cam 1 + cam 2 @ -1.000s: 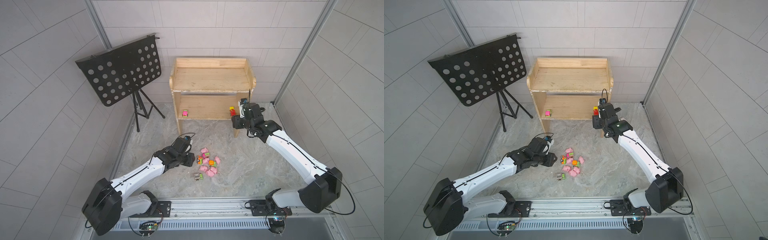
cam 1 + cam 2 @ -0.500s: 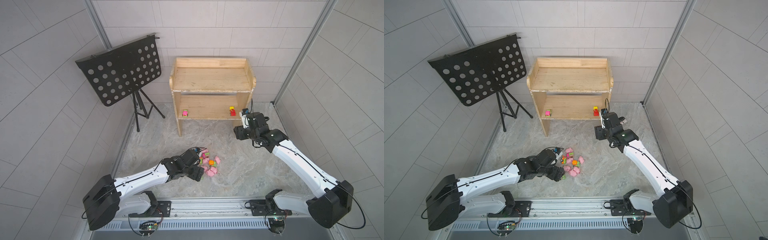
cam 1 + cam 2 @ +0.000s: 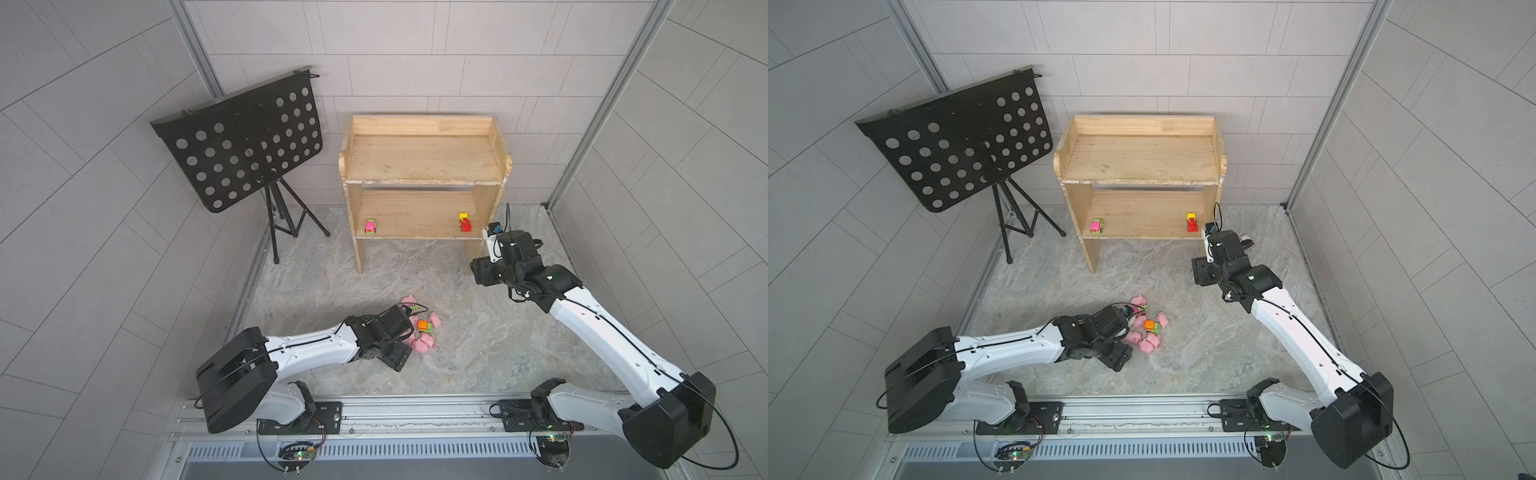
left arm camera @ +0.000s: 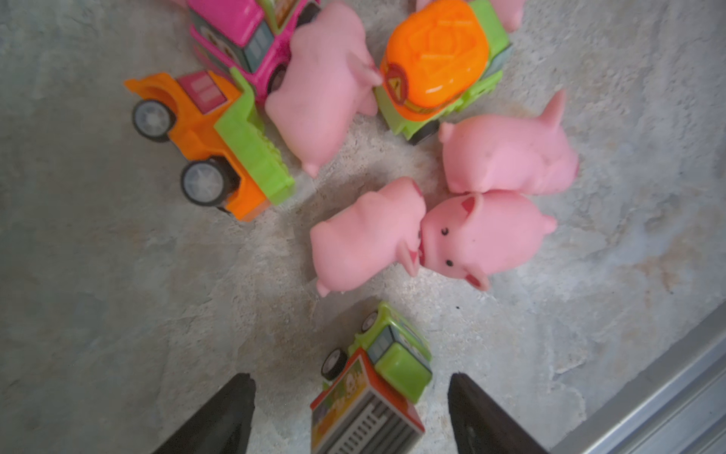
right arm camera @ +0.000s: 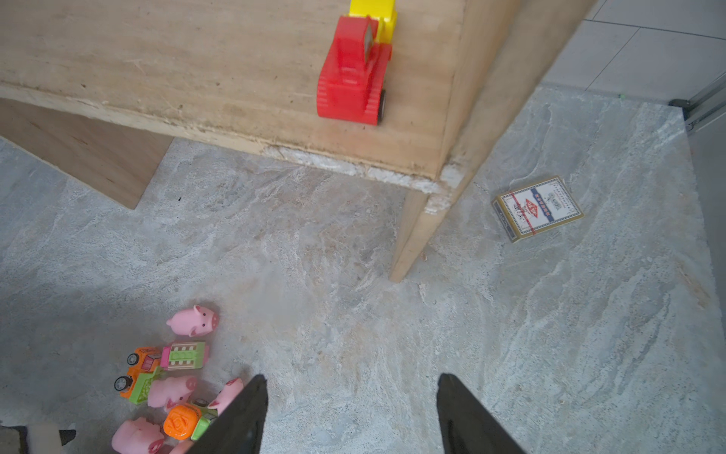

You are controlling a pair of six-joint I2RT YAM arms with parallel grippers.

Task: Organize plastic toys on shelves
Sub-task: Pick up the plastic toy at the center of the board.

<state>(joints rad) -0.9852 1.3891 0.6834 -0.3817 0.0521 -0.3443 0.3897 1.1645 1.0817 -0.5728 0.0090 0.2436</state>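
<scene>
Presently two vehicles are seen on the lower board of the shelves: a pink vehicle toward one end and a red-yellow vehicle toward the other, both close to the board's front edge. The other toys are heaped on the counter, well out in front of the shelves, with pigs and vehicles touching one another.

The left pincer is lowered at the side of the heap away from the shelves. It is spread, a green truck is straddled with a gap on each side, and nothing is pinched. The right pincer is held spread and empty just in front of the shelves, by the leg nearest the red-yellow vehicle.

Trouble may be expected at the closing. The truck lies skewed to the fingers and stands on wheels, so it could be twisted or squirted out. Two pigs just beyond the fingertips could be shoved if the reach is carried too deep. No front lip is seen on the lower board, so a wheeled toy could roll off the shelves if set down carelessly. A card packet lying beside the shelves should not be mistaken for a toy.
</scene>
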